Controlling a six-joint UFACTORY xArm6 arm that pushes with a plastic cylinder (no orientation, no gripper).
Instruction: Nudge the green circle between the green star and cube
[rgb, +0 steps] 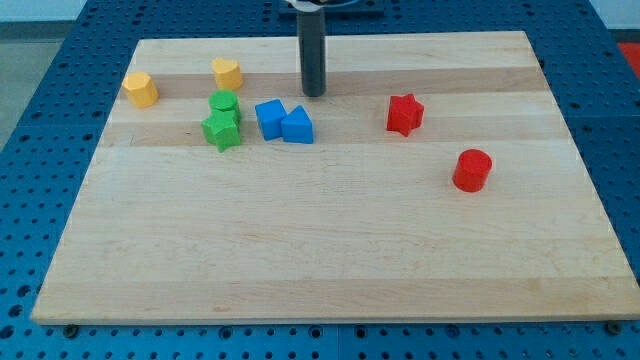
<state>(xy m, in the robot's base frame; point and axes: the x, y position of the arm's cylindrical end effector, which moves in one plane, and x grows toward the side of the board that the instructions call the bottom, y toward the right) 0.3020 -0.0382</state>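
Note:
The green circle sits at the view's upper left, touching the green star just below it. A blue cube lies to the right of both, touching a blue triangular block. My tip rests on the board above and to the right of the blue blocks, apart from them and well right of the green circle.
A yellow hexagonal block and a yellow heart-like block lie at the upper left. A red star and a red cylinder lie at the right. The wooden board has blue pegboard around it.

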